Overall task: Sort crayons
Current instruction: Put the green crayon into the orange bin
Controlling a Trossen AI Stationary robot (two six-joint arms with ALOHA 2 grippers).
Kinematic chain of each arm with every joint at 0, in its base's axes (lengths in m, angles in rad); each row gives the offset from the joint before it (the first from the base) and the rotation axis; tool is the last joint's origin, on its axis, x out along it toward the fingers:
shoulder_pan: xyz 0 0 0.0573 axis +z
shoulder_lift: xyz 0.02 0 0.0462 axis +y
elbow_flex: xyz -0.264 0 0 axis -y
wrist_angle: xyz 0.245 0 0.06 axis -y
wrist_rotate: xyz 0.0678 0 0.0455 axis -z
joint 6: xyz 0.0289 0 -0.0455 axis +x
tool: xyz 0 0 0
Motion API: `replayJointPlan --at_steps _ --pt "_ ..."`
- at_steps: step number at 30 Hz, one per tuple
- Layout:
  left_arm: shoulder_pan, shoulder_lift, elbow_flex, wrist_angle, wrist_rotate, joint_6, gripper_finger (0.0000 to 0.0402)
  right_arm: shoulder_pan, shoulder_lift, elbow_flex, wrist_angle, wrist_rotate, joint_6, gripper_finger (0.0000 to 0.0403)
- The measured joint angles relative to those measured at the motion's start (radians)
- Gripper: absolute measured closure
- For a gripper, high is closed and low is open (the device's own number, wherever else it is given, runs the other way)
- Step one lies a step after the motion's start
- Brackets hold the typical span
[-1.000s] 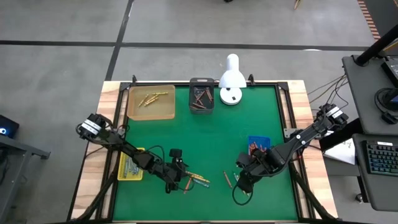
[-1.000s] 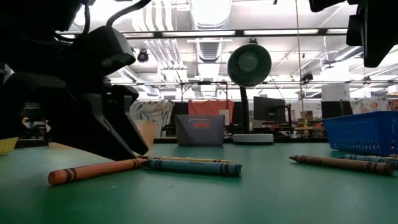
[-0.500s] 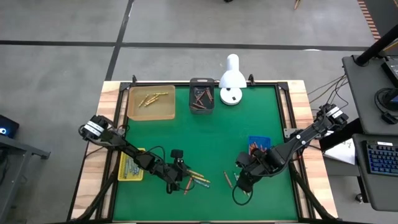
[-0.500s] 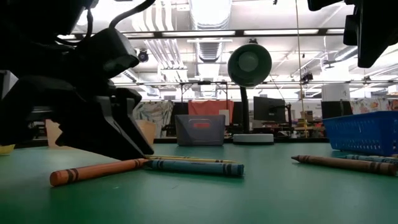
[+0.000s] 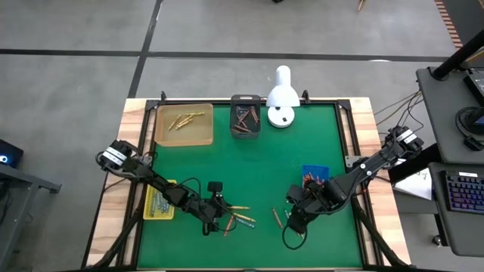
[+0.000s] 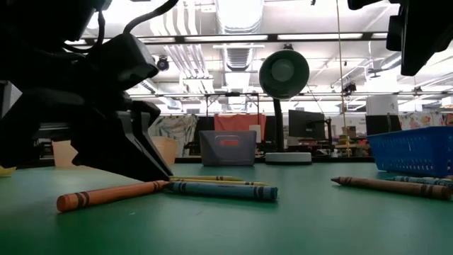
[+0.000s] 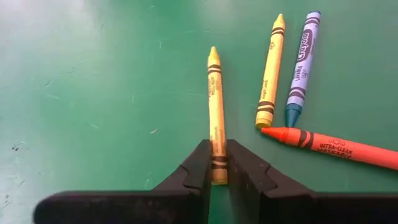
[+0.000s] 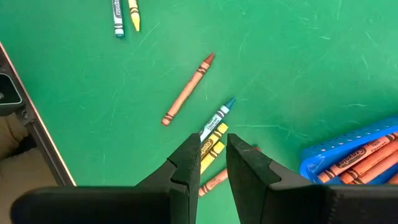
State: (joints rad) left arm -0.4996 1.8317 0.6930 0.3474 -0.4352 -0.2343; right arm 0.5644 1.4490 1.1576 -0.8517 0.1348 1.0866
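Note:
Loose crayons lie on the green mat point(image 5: 249, 166) near the front. My left gripper point(image 7: 217, 148) is low at the mat, shut on a yellow crayon point(image 7: 215, 106). Beside it lie a second yellow crayon point(image 7: 270, 81), a blue one point(image 7: 301, 68) and an orange one point(image 7: 339, 148). My right gripper point(image 8: 212, 146) hangs high over the mat right of the middle, open with a narrow gap and nothing in it. Below it lie a brown crayon point(image 8: 186, 90), a blue crayon point(image 8: 217, 115) and yellow ones point(image 8: 214, 140). My left gripper pinches the yellow crayon near its blunt end point(image 7: 217, 138) between the two fingers. The fingers slant down from the table's left side and lie along the crayon. The crayon lies flat on the mat, its tip pointing away from the gripper.
A yellow tray point(image 5: 157, 202) sits at the left edge, a tan tray point(image 5: 184, 134) and a dark tray point(image 5: 245, 132) at the back. A blue tray point(image 5: 314, 171) of crayons stands by the right arm, and a white lamp point(image 5: 281, 97) stands at the back.
My left gripper has shut, its fingers closing from wide apart onto the yellow crayon, while the hand has stayed in place. The crayon still lies on the mat.

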Motion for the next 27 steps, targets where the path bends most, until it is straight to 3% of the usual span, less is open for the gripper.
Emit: replayJointPlan --at_steps 4,14,21,27 --pt "0.000 0.000 0.000 -0.004 -0.027 -0.010 0.0395 0.000 0.000 0.000 0.002 0.019 -0.015 0.0337" --pt "0.003 -0.046 -0.005 -0.044 -0.055 -0.013 0.0400 0.000 0.000 0.000 0.008 0.077 -0.080 0.0337" --pt "0.003 -0.189 -0.005 -0.143 -0.150 -0.029 0.0401 -0.001 0.000 0.000 0.042 0.146 -0.144 0.0337" --pt "0.008 -0.374 -0.004 -0.359 -0.260 -0.082 0.0401 -0.004 0.000 0.000 0.073 0.266 -0.238 0.0337"
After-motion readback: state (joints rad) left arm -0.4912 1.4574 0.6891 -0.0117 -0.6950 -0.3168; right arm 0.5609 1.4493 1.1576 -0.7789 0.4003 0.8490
